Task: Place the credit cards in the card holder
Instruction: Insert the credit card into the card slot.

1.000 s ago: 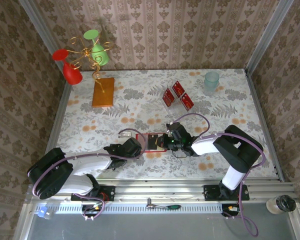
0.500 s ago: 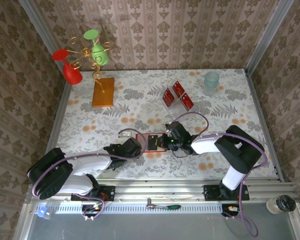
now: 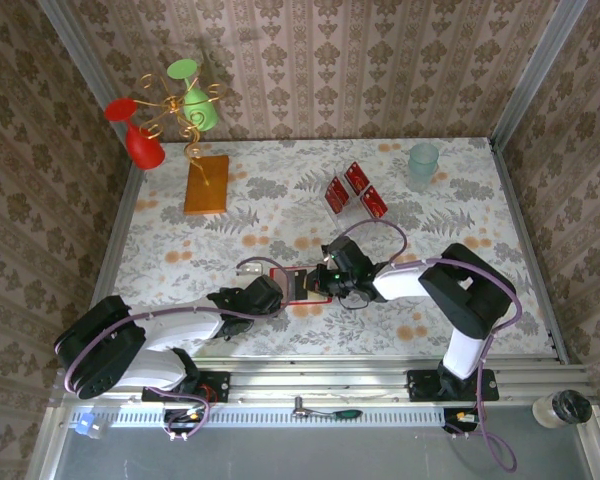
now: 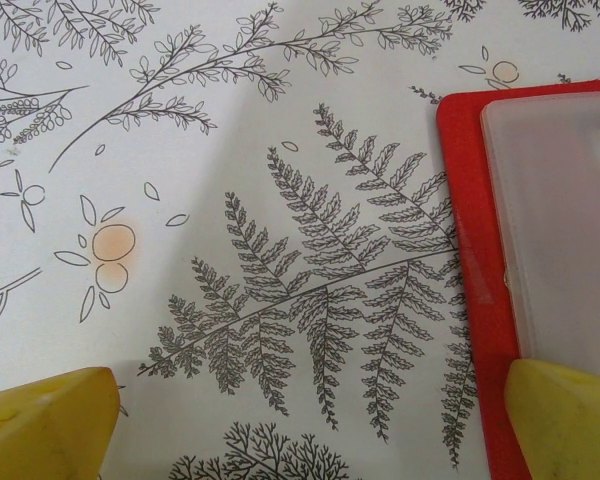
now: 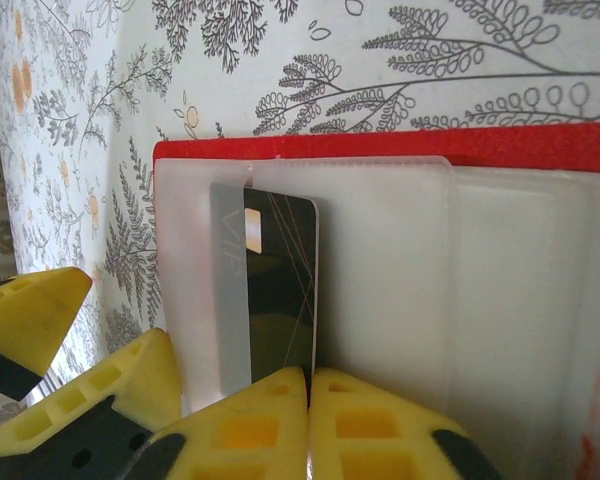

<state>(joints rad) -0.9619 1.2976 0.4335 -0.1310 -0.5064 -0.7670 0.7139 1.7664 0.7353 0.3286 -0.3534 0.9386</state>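
Red card holder [image 5: 380, 145], right end effector [image 5: 308, 385] pinching dark card [image 5: 280, 290], wrist view

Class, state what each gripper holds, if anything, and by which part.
Right gripper pinches the credit card by its outer long edge; left gripper holds nothing.

My left arm [image 3: 170, 328] stretches low across toward the right, its gripper [image 3: 277, 288] spread wide, with a yellow fingertip [image 4: 45, 425] at each lower corner of the wrist view. My right arm [image 3: 420, 282] reaches left, elbow folded back, and its gripper [image 5: 308, 385] has both tips pressed flush together.
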